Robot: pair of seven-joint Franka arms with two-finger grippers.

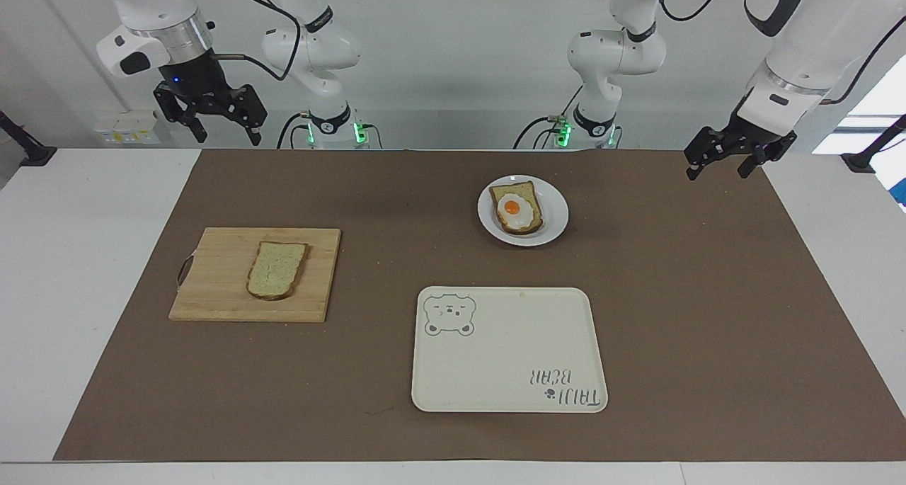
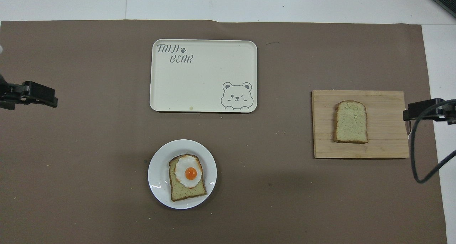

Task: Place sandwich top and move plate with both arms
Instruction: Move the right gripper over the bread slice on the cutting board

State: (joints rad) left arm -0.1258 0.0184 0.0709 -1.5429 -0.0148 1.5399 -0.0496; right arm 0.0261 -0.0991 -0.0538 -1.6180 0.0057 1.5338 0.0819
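Observation:
The sandwich top point(image 1: 277, 269) point(image 2: 351, 122), a plain speckled bread slice, lies flat on a wooden cutting board point(image 1: 219, 290) point(image 2: 386, 144) toward the right arm's end of the table. The round white plate point(image 1: 555, 216) point(image 2: 156, 174) carries a bread slice with a fried egg point(image 1: 517, 209) point(image 2: 188, 174). It sits nearer to the robots than the tray. My right gripper point(image 1: 225, 135) point(image 2: 424, 110) hangs open high in the air at the board's end of the table, holding nothing. My left gripper point(image 1: 716, 173) point(image 2: 35, 94) hangs open and empty over the mat's edge at the left arm's end.
A cream rectangular tray point(image 1: 509, 361) point(image 2: 203, 80) with a bear drawing lies farther from the robots than the plate. A brown mat point(image 1: 708, 294) point(image 2: 89, 148) covers the table. The right gripper's cable point(image 2: 413, 155) loops down beside the board.

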